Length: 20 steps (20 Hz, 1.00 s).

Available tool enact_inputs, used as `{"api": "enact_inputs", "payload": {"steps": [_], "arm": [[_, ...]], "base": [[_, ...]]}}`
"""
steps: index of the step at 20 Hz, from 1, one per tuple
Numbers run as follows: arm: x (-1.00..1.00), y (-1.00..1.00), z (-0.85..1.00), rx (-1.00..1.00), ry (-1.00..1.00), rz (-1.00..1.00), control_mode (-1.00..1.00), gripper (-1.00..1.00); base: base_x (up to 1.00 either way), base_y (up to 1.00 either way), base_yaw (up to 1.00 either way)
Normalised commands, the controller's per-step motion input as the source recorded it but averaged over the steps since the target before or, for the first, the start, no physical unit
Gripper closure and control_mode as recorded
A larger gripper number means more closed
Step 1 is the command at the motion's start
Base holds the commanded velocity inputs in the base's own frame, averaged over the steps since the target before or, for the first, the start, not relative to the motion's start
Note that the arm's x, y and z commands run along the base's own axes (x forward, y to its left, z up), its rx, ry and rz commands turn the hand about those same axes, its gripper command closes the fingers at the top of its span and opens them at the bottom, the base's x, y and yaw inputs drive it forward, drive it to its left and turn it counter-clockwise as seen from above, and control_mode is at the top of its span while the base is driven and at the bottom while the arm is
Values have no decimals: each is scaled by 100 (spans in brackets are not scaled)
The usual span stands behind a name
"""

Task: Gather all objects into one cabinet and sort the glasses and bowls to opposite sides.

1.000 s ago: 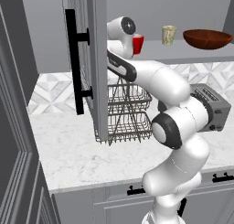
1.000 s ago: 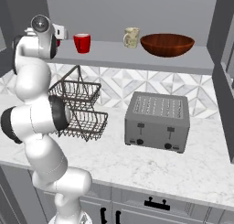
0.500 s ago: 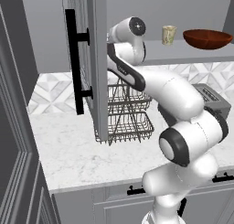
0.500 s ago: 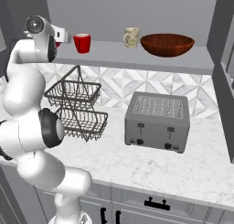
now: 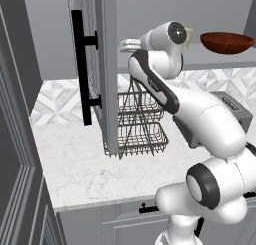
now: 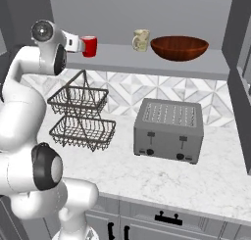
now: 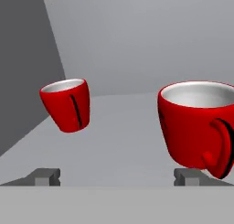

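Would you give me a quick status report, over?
Gripper open, empty. Two red cups on cabinet shelf left; bowl right. Nothing blocking.

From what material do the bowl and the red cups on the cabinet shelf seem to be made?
The bowl looks like wood: dark reddish-brown, satin sheen, faint streaks resembling grain. The red cups look like glazed ceramic, perhaps plastic: glossy red outside, pale grey-white inside, with a thick rim and a handle on the nearer one. Rendered images leave this uncertain.

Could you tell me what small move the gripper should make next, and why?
Probably move in on the nearer red cup to grasp it: the gripper is open, holding nothing, with two red cups standing free on the shelf's left, opposite the bowl on the right.
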Motion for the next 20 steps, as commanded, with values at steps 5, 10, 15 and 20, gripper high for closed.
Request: {"api": "enact_inputs", "payload": {"steps": [5, 10, 15, 20], "arm": [[-17, -71, 0, 0, 7, 0, -100, -100], [0, -37, 5, 0, 16, 0, -100, -100], [12, -26, 1, 0, 12, 0, -100, -100], [25, -6, 0, 0, 0, 0, -100, -100]], "base": [[0, 0, 0], [0, 0, 0], [0, 0, 0], [0, 0, 0]]}}
